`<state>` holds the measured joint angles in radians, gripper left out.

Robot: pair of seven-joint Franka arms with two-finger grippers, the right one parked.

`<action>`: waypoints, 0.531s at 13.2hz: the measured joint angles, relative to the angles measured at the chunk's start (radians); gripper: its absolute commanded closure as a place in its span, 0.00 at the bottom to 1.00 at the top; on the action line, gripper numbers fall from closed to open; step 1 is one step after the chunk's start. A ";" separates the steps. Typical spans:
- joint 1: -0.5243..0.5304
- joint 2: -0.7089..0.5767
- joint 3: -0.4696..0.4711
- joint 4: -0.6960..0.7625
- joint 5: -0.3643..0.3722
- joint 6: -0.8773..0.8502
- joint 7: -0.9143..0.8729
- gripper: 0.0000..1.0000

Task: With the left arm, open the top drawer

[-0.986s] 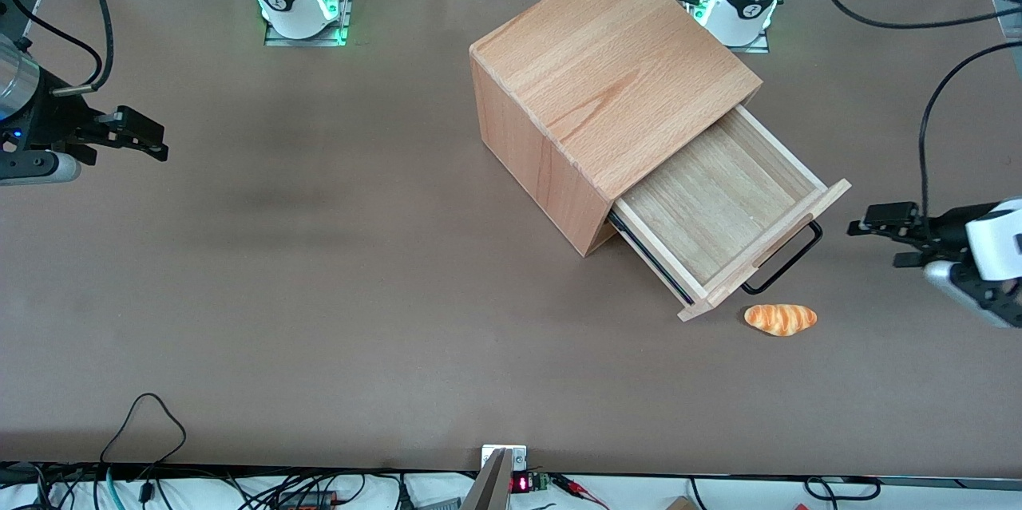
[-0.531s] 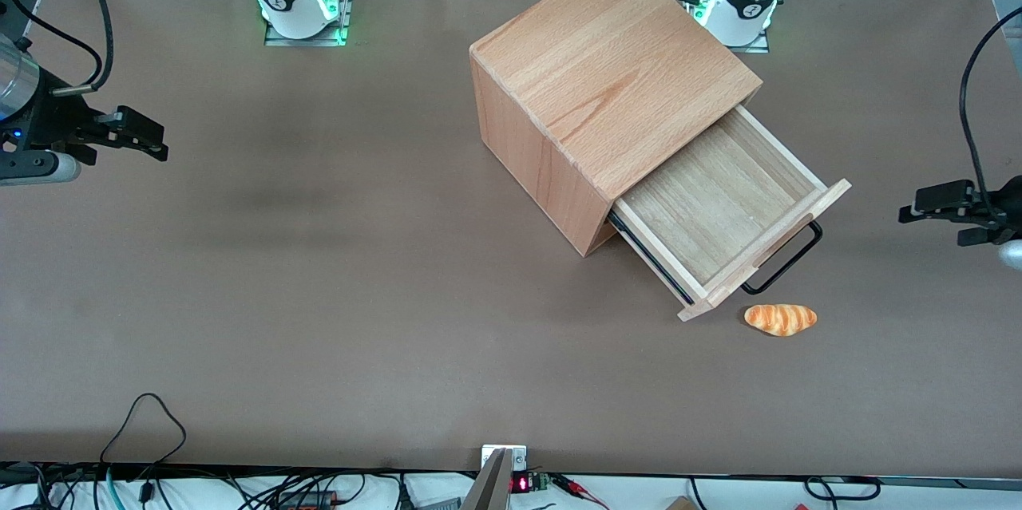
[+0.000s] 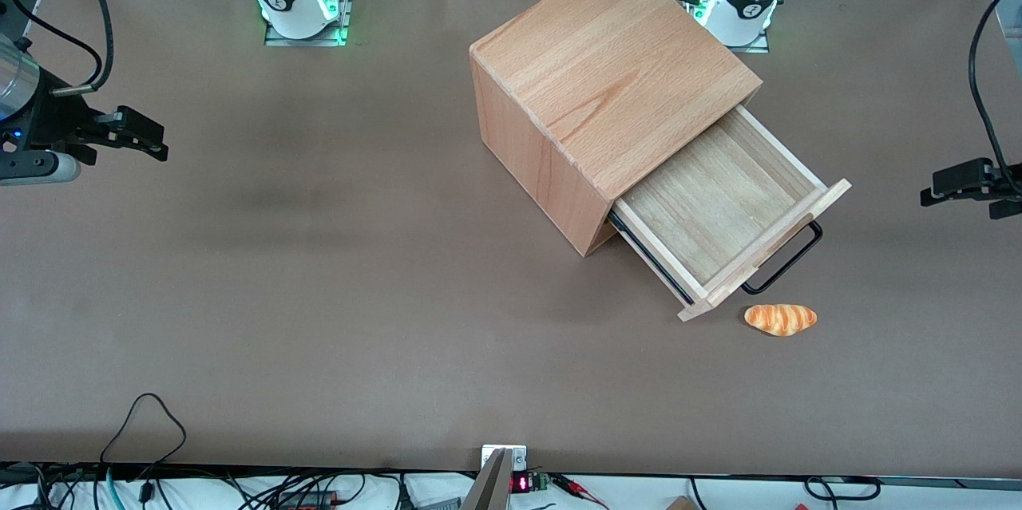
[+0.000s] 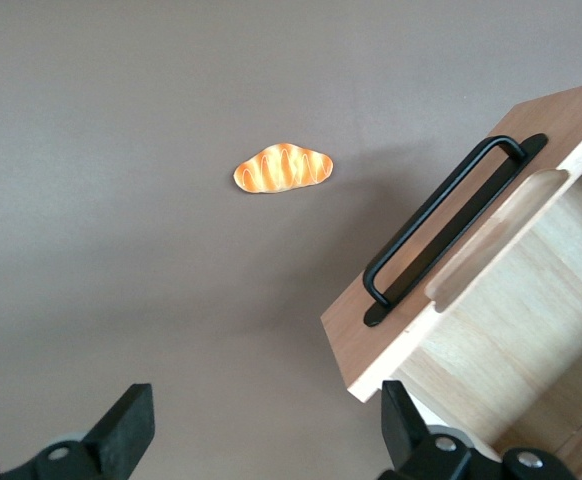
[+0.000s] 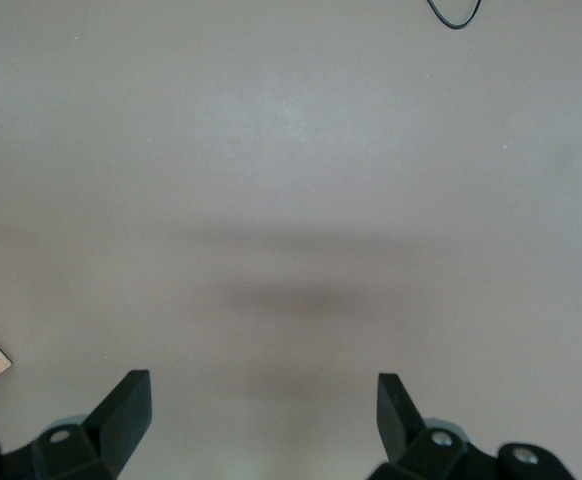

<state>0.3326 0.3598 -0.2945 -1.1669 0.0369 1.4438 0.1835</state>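
Robot lab, bolted arm bases [image 3: 299, 3], brown table [image 3: 319, 294], loose cables [image 3: 144, 430]

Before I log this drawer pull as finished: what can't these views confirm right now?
- Top drawer: its back part sits inside the wooden cabinet, so the front view cannot show how much travel remains.
- Any lower drawers: the pulled-out tray and cabinet top hide them.
- Left arm: cut off by the front view's edge; only the open gripper shows, apart from the handle.
- Bread roll: real or toy, not discernible.

An orange toy croissant [image 3: 781, 319] [image 4: 283, 170] lies on the brown table [image 3: 319, 294], beside a wooden cabinet [image 3: 595, 87].
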 measured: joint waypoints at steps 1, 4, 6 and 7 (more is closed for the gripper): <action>-0.033 -0.013 0.033 -0.006 0.000 0.001 -0.014 0.00; -0.153 -0.055 0.162 -0.030 -0.002 0.006 -0.025 0.00; -0.211 -0.103 0.230 -0.082 -0.015 0.034 -0.028 0.00; -0.237 -0.136 0.264 -0.126 -0.022 0.059 -0.028 0.00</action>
<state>0.0953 0.2234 -0.0309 -1.2927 0.0151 1.5032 0.1558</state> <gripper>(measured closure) 0.000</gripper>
